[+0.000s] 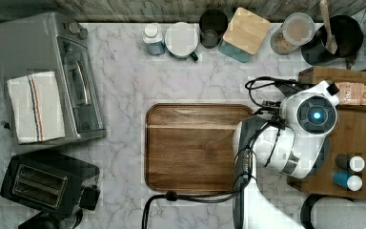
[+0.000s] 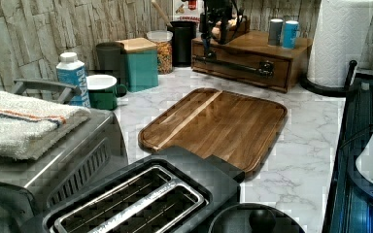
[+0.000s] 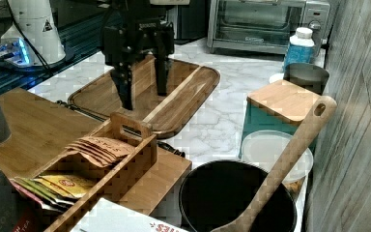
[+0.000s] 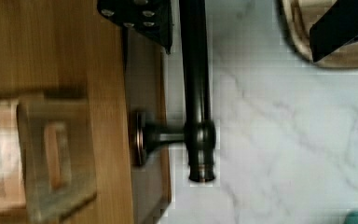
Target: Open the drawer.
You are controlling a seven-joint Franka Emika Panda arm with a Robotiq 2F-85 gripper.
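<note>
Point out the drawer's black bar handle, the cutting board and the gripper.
Bar handle (image 4: 196, 93): wrist view, middle of the black bar.
Cutting board (image 1: 198, 152): top view, centre of its bare surface.
Gripper (image 3: 142, 92): right view, between its two spread fingertips.

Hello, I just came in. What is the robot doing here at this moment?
The robot's tool hangs above the black bar handle of the wooden drawer, near one end of the bar. Its fingers are spread open, one on each side of the handle, and they have not closed on it. The drawer looks shut. The cutting board lies on the marble counter beside it, untouched.
</note>
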